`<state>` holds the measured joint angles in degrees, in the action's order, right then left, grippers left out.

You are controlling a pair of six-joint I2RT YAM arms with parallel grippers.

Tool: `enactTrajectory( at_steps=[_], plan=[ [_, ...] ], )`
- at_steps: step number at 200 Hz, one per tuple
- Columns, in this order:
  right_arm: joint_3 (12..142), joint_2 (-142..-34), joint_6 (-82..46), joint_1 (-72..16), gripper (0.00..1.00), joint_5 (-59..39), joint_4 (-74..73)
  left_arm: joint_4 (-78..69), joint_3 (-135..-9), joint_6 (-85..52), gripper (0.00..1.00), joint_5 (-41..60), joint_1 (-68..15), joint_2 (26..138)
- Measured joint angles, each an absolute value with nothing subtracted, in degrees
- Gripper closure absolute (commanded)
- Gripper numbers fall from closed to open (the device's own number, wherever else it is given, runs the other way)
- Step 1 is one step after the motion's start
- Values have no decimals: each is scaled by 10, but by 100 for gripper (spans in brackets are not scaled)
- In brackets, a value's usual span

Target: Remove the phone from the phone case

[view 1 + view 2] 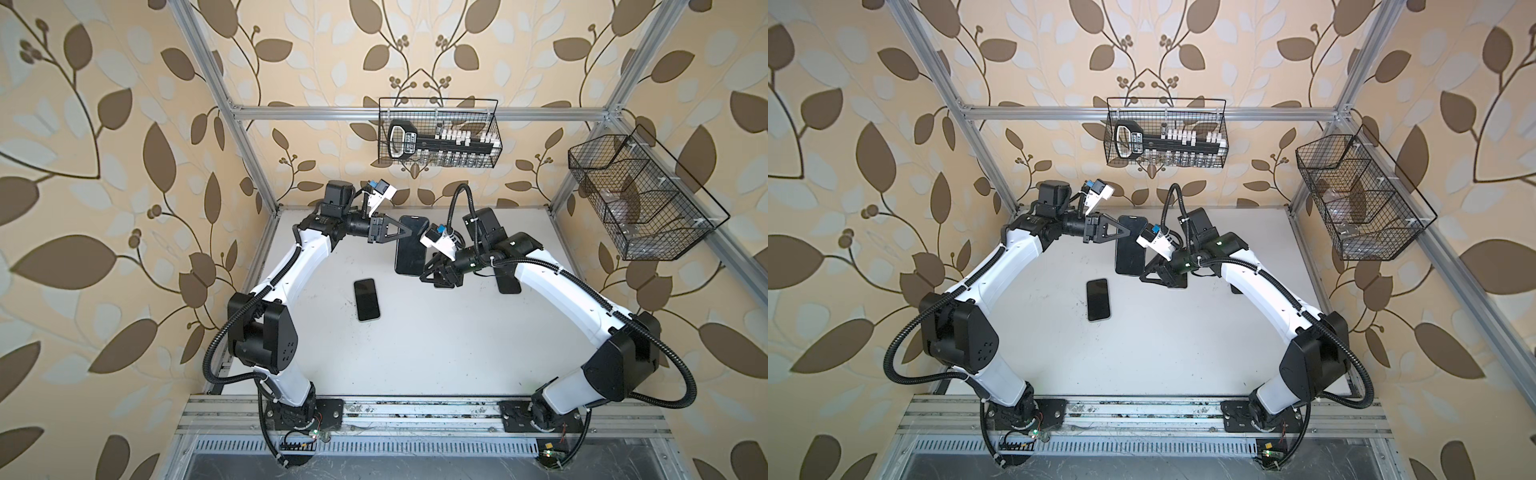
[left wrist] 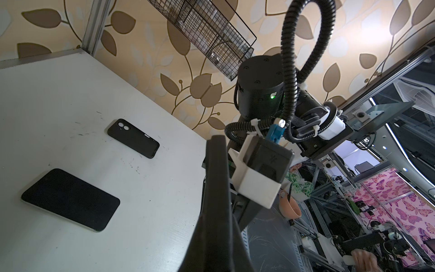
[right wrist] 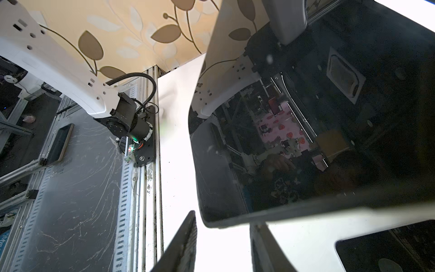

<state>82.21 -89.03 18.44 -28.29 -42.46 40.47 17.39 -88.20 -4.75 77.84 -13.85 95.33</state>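
Note:
My left gripper (image 1: 400,235) (image 1: 1121,233) is shut on the top end of the phone in its black phone case (image 1: 409,249) (image 1: 1130,249), holding it above the table with the glossy screen tilted toward me. The left wrist view shows it edge-on (image 2: 216,183) between the jaws (image 2: 216,247). My right gripper (image 1: 428,274) (image 1: 1148,274) sits at the phone's lower right corner. In the right wrist view that corner (image 3: 211,219) lies just past the fingertips (image 3: 186,235). The right gripper (image 3: 224,219) stands open with a gap.
A second bare phone (image 1: 367,299) (image 2: 70,199) lies screen up on the white table (image 1: 415,353). An empty black case (image 2: 133,137) (image 1: 508,284) lies beside my right arm. Wire baskets hang on the back wall (image 1: 440,133) and right frame (image 1: 640,199).

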Motion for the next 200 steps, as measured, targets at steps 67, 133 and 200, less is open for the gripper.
enactTrajectory(
  at_steps=[67,133,200],
  plan=[
    [835,-896,191,-284,72,-440,410,174,-882,-48,100,779,-139,953],
    [843,-910,195,-285,89,-453,423,169,-882,-47,100,785,-139,953],
    [845,-910,198,-291,95,-456,431,161,-879,-45,100,803,-139,953]
  ],
)
